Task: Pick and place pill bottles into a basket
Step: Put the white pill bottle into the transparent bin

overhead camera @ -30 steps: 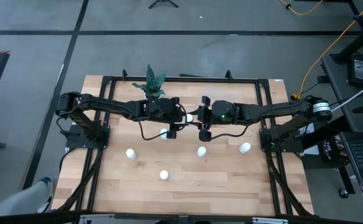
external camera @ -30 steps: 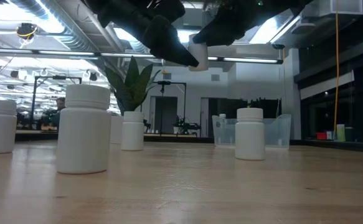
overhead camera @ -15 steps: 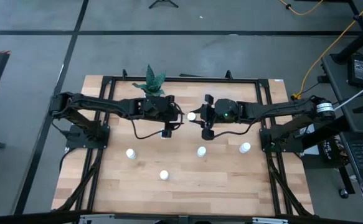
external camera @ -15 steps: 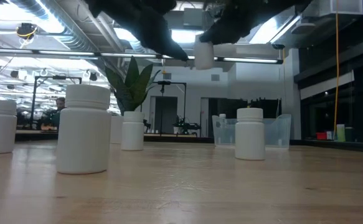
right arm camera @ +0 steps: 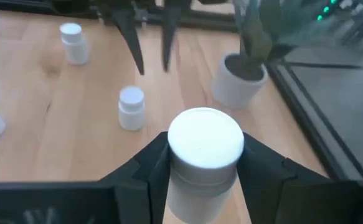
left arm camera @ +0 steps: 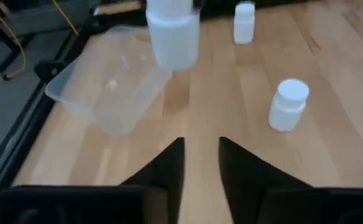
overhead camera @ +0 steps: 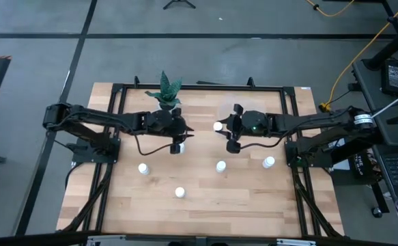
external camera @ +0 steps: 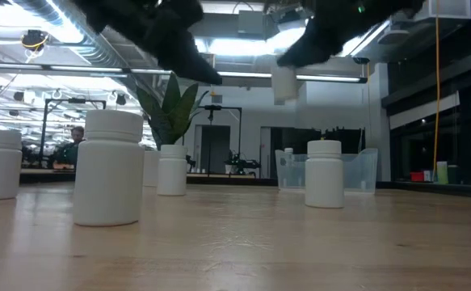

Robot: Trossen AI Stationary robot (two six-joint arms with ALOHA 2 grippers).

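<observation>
White plastic throughout: the small cylindrical pill bottles with white caps look rigid and light, with smooth sides that could slip, so each is best pinched across the body just under the cap. The right end effector [right arm camera: 203, 177] is clenched that way on one bottle [right arm camera: 205, 146], held in the air above the middle of the pale wooden worktop [overhead camera: 205, 198], cap toward its wrist camera. The left end effector [left arm camera: 200, 155] carries nothing, its dark fingers standing a narrow gap apart, near the white pot with a green plant [overhead camera: 166, 96]. A second bottle [overhead camera: 180, 146] stands just beside it. Four more stand apart on the boards: one toward the left [overhead camera: 143, 168], one toward the front [overhead camera: 179, 193], one near the centre [overhead camera: 220, 166], and another [overhead camera: 269, 162] sits toward the right edge. The shallow clear plastic basket [left arm camera: 103, 93] rests on the worktop near its far edge, and in the left wrist view no bottle shows inside it.
</observation>
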